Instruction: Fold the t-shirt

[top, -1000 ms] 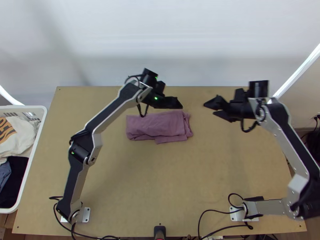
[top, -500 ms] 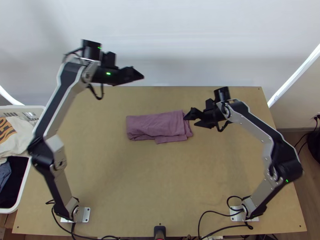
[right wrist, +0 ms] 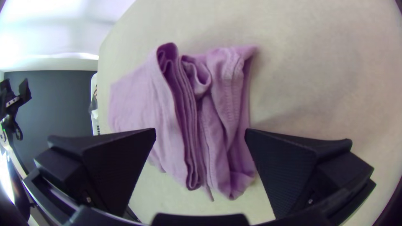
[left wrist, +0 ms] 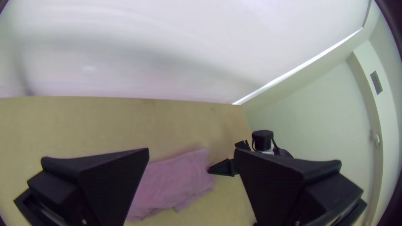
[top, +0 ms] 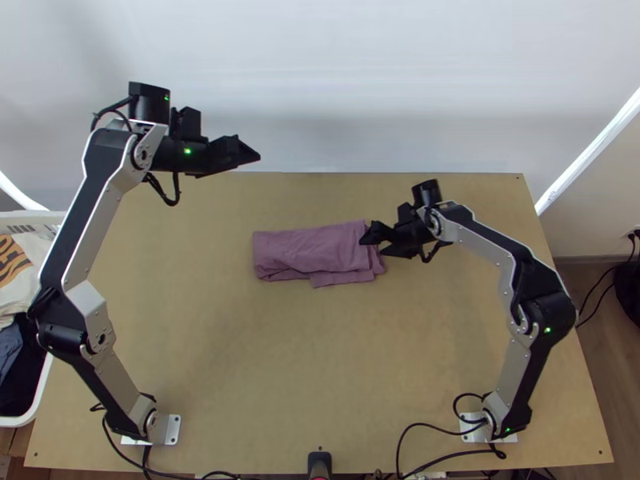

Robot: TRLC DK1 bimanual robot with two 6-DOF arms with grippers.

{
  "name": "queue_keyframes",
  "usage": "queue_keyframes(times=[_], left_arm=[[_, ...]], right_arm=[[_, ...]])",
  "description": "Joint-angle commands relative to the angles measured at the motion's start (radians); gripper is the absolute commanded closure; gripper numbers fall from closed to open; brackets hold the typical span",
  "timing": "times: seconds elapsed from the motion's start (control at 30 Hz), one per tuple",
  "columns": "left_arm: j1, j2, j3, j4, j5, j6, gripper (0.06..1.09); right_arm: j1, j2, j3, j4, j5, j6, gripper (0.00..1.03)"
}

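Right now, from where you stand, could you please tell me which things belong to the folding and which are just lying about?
For the job:
- pink-purple t-shirt, folded up on the table
- right gripper, open by its end
- left gripper, open

Lying about:
- white basket
- pale garment in it

A white basket [top: 14,422] stands at the table's [top: 240,384] left, holding a pale garment [top: 26,272] with orange print above dark cloth [top: 22,384]. A white wall [top: 344,88] rises beyond the far edge; cables [top: 594,308] hang at right.
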Motion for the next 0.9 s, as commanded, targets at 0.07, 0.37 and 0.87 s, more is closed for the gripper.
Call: queue_keyframes(times=[0.07, 0.37, 0.87], left_arm=[[0.020, -0.070, -0.014, -0.018, -0.004, 0.013, 0.10], [0.048, -0.096, -0.040, -0.027, -0.006, 0.016, 0.10], [0.057, -0.107, -0.065, -0.029, -0.006, 0.033, 0.10]], right_arm=[[0.047, 0.050, 0.047, 0.012, -0.007, -0.005, 0.04], [0.069, 0.078, 0.113, 0.018, -0.003, 0.038, 0.87], [-0.120, 0.176, 0.272, 0.103, 0.088, 0.080, 1.00]])
